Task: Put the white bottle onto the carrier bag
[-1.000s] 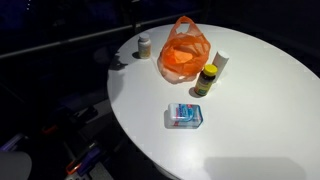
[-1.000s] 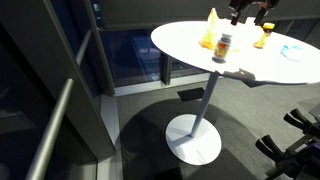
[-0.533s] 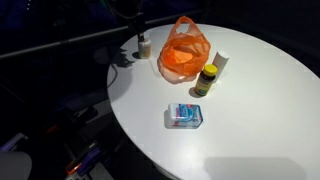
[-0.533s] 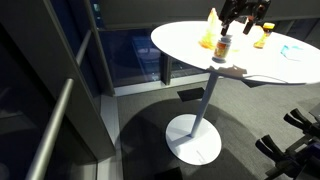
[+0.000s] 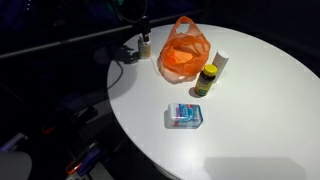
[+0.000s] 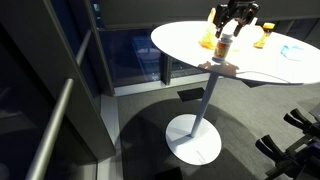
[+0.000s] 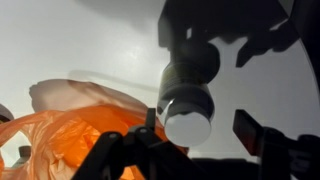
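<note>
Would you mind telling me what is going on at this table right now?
The robot arm's gripper hangs right over the white bottle, near the edge of the round table. In the wrist view its fingers stand apart on either side of the bottle, so it is not yet gripped. The bottle stands on the table beside the orange carrier bag. A yellow-capped jar and a small blue box stand further off.

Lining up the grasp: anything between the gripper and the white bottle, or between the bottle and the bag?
Nothing visible. The gripper hangs directly over the white bottle, and the orange carrier bag sits right beside it, bare table between.
</note>
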Robot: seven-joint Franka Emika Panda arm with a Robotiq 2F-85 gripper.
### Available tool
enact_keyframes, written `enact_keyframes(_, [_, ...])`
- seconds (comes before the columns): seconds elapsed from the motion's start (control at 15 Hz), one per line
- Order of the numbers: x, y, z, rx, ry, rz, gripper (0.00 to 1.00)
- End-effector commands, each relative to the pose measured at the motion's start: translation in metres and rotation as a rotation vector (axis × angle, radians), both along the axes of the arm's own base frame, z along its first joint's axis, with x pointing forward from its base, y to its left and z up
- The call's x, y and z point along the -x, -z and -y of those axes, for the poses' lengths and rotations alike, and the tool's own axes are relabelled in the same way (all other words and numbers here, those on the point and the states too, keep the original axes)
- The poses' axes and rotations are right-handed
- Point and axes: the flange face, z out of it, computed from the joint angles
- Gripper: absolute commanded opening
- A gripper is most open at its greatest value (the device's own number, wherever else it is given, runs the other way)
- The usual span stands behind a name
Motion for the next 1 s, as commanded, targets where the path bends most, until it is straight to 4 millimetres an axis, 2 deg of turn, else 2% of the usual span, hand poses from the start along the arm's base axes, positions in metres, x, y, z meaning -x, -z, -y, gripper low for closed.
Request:
enact_keyframes(0.0, [-0.011, -0.004, 0.002, 0.025, 0.019, 0.026, 0.49])
enact_keyframes(0.2, [-0.013, -0.021, 0.011, 0.012, 0.031, 0.044, 0.25])
enact_keyframes(0.27, [-0.014, -0.029, 0.017, 0.007, 0.039, 0.05, 0.19])
enact_keyframes(0.47, [-0.018, -0.056, 0.04, -0.006, 0.071, 0.074, 0.19])
enact_keyframes(0.67, [-0.023, -0.076, 0.074, 0.021, 0.137, 0.095, 0.19])
enact_keyframes(0.8, [-0.027, -0.082, 0.096, 0.035, 0.182, 0.096, 0.19])
enact_keyframes(0.93, [-0.031, -0.08, 0.114, 0.051, 0.217, 0.095, 0.19])
